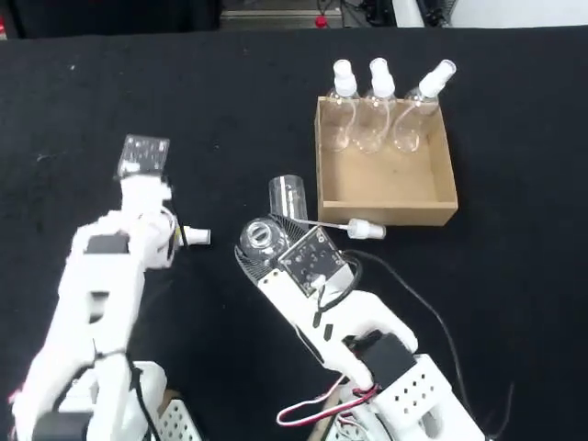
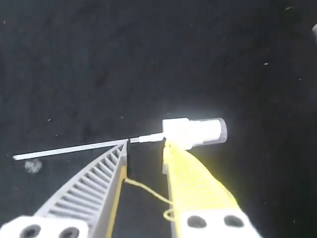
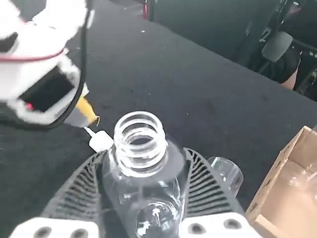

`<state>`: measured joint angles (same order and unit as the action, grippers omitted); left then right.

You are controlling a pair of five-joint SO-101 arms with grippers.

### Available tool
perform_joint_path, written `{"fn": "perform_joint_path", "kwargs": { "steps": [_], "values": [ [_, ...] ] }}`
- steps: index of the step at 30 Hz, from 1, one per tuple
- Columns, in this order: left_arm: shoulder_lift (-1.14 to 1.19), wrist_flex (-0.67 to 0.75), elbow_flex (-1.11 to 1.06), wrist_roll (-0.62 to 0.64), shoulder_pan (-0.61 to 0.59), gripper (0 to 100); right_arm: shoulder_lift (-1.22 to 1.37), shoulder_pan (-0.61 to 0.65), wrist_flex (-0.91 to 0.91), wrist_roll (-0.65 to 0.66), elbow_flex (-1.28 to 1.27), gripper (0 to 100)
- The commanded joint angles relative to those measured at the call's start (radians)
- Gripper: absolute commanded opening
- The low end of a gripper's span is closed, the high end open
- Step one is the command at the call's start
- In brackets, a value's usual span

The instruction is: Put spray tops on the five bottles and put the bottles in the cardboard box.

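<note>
On the black tabletop, three topped bottles already sit in the cardboard box — right pincer grips an uncapped fourth bottle, left pincer is open over a spray top near its neck, fifth bottle and last top lie loose.

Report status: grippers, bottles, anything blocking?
Left gripper open over spray top. Right gripper shut on open bottle. Three capped bottles in cardboard box; loose bottle, loose spray top beside it. Nothing between top and neck.
</note>
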<state>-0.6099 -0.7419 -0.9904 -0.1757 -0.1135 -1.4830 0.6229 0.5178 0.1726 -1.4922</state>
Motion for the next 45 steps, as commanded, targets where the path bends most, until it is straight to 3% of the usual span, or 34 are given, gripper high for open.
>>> {"fn": "perform_joint_path", "kwargs": {
  "steps": [1,6,19,33,39,45],
  "values": [
    [0.144,-0.133,0.263,-0.058,-0.025,12,-0.028,0.003,0.002,-0.006,0.005,1.1],
    [0.261,-0.149,0.344,-0.137,-0.018,12,-0.028,0.003,0.002,-0.006,0.004,1.1],
    [0.351,-0.146,0.381,-0.666,-0.018,12,-0.028,0.003,0.002,-0.006,0.004,1.1],
    [0.35,-0.038,0.394,-0.683,-0.019,12,-0.028,0.003,0.002,-0.006,0.004,1.1],
    [0.361,-0.21,0.526,-0.686,-0.018,13,-0.028,0.003,0.002,-0.006,0.004,1.1],
    [0.486,-0.396,0.742,-0.692,-0.021,25,-0.036,0.003,-0.005,-0.006,-0.008,1.1]
  ]
}}
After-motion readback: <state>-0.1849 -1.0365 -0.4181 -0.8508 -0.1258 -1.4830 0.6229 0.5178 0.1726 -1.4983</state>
